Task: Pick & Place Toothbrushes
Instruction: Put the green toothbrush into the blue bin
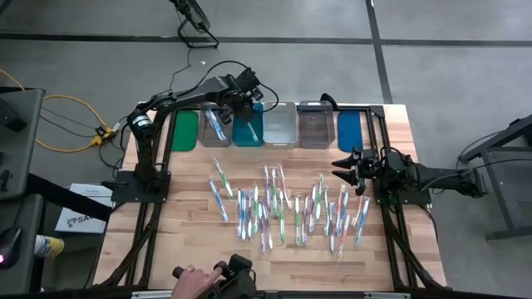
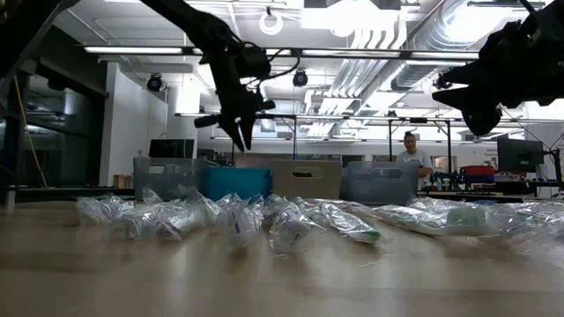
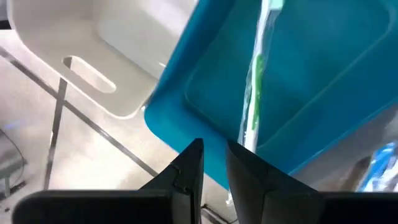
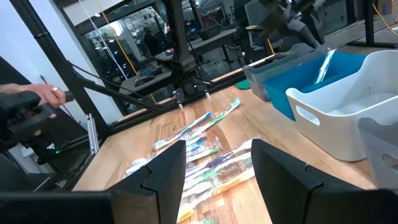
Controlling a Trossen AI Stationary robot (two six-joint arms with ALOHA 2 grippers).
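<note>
A green-handled toothbrush in a clear wrapper is over the teal bin, let go by the left gripper, whose fingers are slightly parted with nothing between them. It looks light and slim, stiff along its length, but the glossy film is probably slippery and crinkly, so a firm pinch across the handle's middle seems safest. Most of the other toothbrushes lie scattered in their wrappers across the wooden table, in front of the row of bins. The right gripper hovers above the pile's right side with its fingers spread and nothing between them. A person's hand rests at the near table edge.
</note>
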